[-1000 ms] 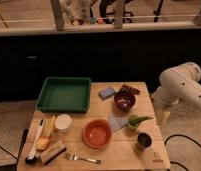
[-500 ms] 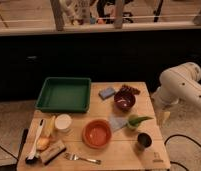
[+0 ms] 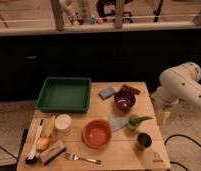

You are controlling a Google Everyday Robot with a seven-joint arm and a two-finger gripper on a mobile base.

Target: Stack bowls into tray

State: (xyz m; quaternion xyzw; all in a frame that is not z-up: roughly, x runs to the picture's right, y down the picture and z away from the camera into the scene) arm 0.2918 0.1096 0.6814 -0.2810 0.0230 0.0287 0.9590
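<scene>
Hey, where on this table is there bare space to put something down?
Inside the large green plastic tray; the wood strip between it, the small dark-maroon bowl and the wide orange bowl. Left front corner is crowded. The gripper hangs off the wooden table's right edge.

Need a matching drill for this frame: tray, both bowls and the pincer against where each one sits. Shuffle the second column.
1. green tray
2. maroon bowl
3. orange bowl
4. pincer

A. back right of the table
B. just past the table's right edge
C. back left of the table
D. front middle of the table

Pairs: 1-C, 2-A, 3-D, 4-B
</scene>
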